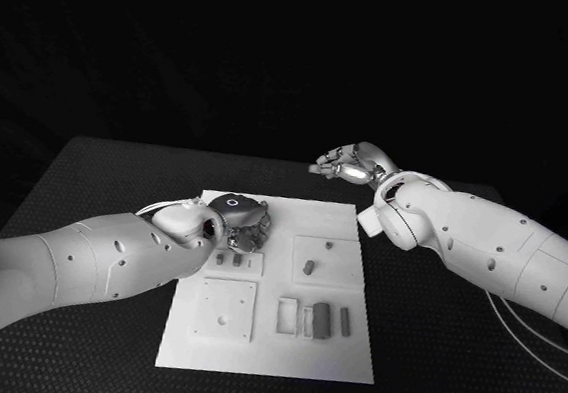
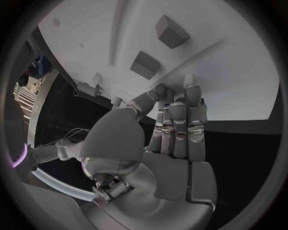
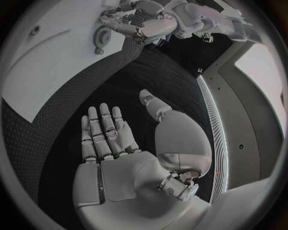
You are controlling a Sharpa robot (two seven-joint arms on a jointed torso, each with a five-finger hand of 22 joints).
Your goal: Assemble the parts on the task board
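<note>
Left hand (image 1: 227,220) is hovering over the far left part of the task board (image 1: 347,353), fingers curled, reaching across the board's edge in the left wrist view (image 2: 174,139); it is gripping a small part. Right hand (image 1: 352,164) is hanging off the board, over the worktop (image 1: 113,170) near its far edge, just beyond the board's far right corner; palm flat, fingers together, nothing in it (image 3: 108,139). Task board is sitting mid-worktop, long side running near to far. Small parts (image 1: 311,318) are lying in a row near the board's near right area, more (image 1: 309,267) standing mid-board; two blocks (image 2: 157,48) are standing up from the board ahead of the left fingers.
</note>
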